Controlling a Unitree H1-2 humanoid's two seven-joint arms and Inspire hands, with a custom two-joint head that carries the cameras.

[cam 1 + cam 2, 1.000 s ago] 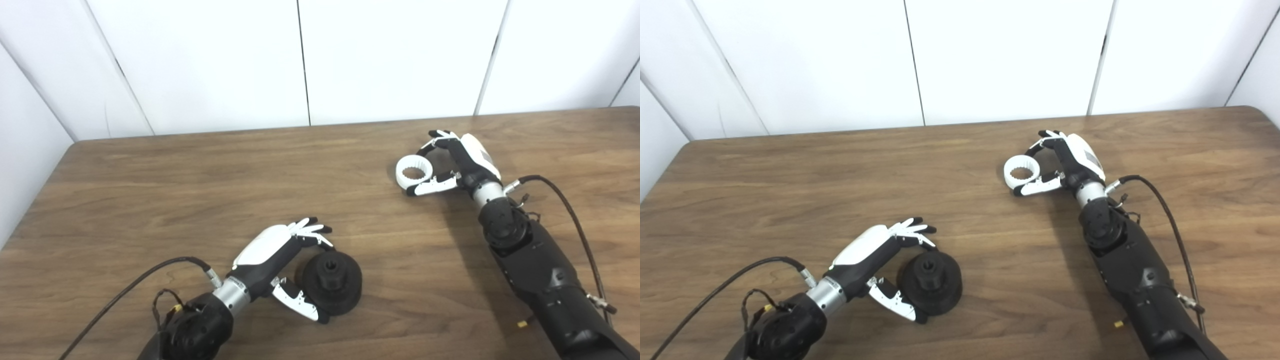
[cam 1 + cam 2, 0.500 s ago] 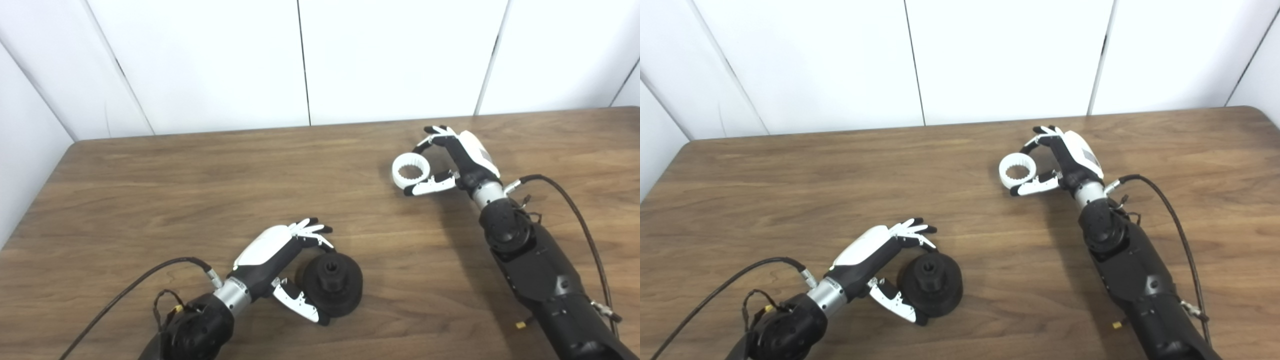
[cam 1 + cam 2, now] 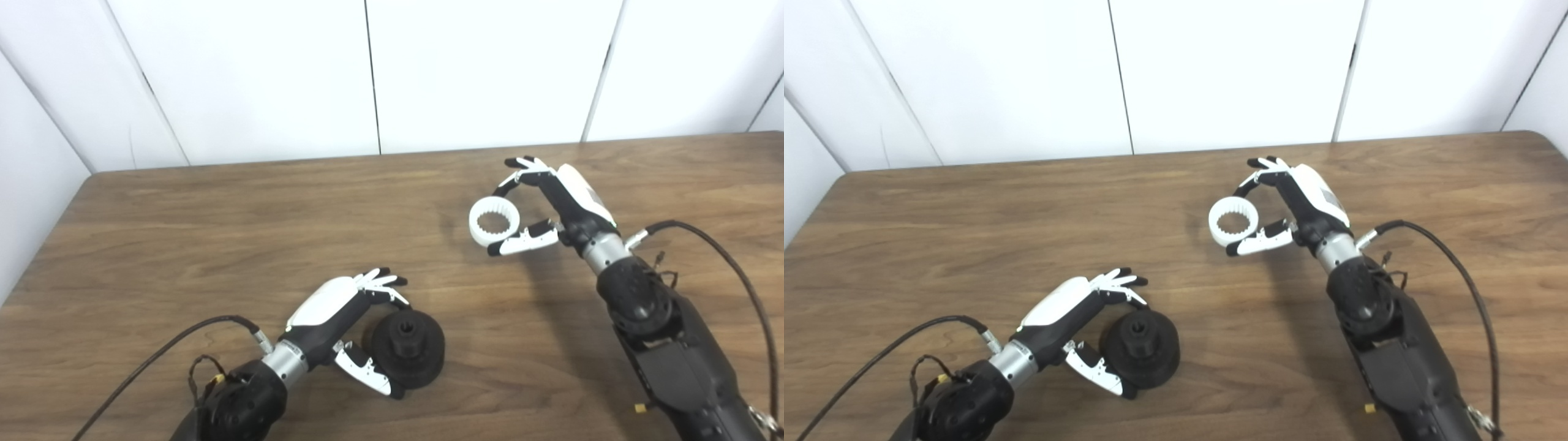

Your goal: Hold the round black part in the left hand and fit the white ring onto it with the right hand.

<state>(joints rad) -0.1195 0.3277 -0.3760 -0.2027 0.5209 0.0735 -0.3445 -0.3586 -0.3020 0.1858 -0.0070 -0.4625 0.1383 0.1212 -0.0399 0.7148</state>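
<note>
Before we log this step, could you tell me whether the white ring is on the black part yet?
Not yet. The white ring is pinched in the right hand, well apart from the black part, which sits on the table within the left hand.

Bright, even light from overhead — the white wall panels [image 3: 478,67] are close to washed out. The wooden table [image 3: 184,233] carries a faint sheen and soft shadows falling toward 6 o'clock beneath both arms. Focus is fairly sharp throughout — slightly soft at fine detail — with mild bending of straight lines toward the edges.
</note>
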